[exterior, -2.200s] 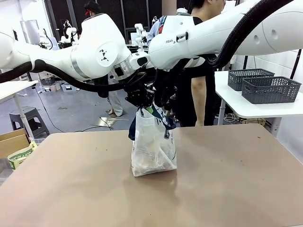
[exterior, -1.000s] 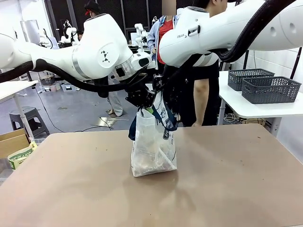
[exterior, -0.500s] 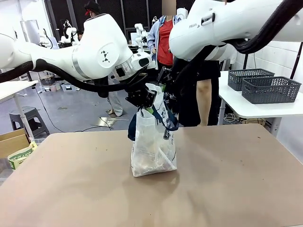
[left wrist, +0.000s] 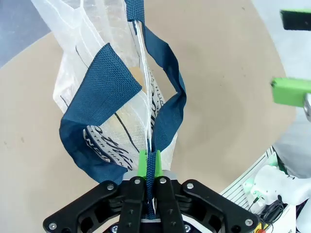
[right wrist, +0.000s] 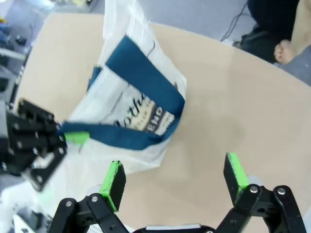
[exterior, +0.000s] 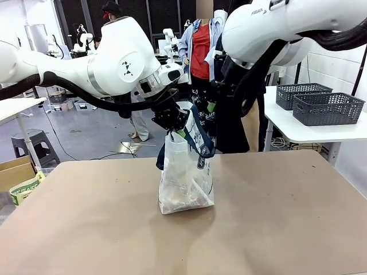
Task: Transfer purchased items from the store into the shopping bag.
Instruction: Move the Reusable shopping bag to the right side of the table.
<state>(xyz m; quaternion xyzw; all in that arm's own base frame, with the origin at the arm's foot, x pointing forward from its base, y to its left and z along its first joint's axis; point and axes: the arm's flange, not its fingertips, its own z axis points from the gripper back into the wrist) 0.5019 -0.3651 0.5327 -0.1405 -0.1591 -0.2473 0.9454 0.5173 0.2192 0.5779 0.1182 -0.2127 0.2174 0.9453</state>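
Right now I have the shopping bag [exterior: 186,177] standing near the middle of the surface [exterior: 275,217], a little toward twelve o'clock from centre in my front view. My left gripper [left wrist: 148,165] is clenched on one navy strap handle [left wrist: 165,109], pinching it between the green pads at the six o'clock edge of the left wrist view, and that grip holds the bag's mouth up. My right gripper [right wrist: 175,182] is released, its jaws spread wide with nothing between them, and it hangs above and apart from the bag, which sits toward ten o'clock in the right wrist view; in the front view that gripper [exterior: 213,109] sits at about two o'clock from the bag top. Through the translucent plastic I can make out only creases in the lower part of the bag, so I cannot tell which purchased items, if any, are inside or how many. I see no loose goods lying on the surface around the bag. Two dark grey lattice baskets [exterior: 321,103] sit on a white side table at three o'clock; whether they hold anything I cannot tell. Nor can I tell whether the packing has begun.
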